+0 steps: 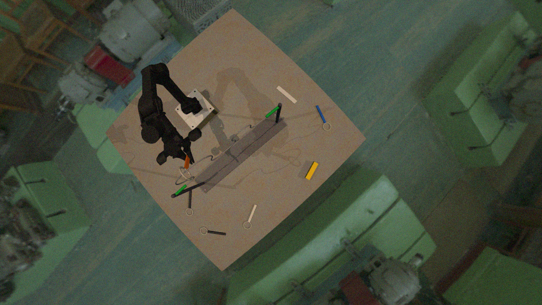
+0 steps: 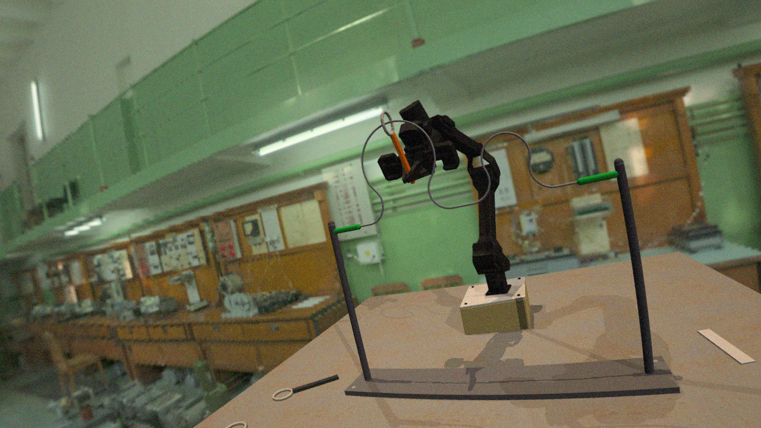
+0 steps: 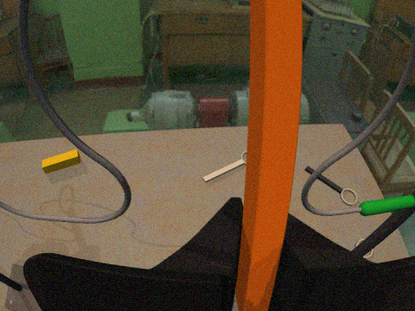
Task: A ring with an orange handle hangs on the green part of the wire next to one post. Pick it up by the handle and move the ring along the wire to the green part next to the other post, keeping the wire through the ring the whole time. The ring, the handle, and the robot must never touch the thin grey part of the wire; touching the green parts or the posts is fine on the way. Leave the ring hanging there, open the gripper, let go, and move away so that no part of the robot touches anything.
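Ring [image 1: 182, 169] [image 2: 382, 121] with orange handle [image 1: 186, 162] [image 2: 401, 151] [image 3: 273, 130] is being held by the gripper [image 1: 189, 159] [image 2: 409, 175] [image 3: 247, 209], its fingers closing nearly shut on the handle, the ring sitting up at the grey wire's [image 2: 433, 143] [image 3: 104, 163] tall loop, nearer the exterior view's left post [image 2: 348, 300], the dark base [image 2: 510, 380] resting below on the surface [image 1: 242, 227] [image 2: 425, 346] [image 3: 173, 142].
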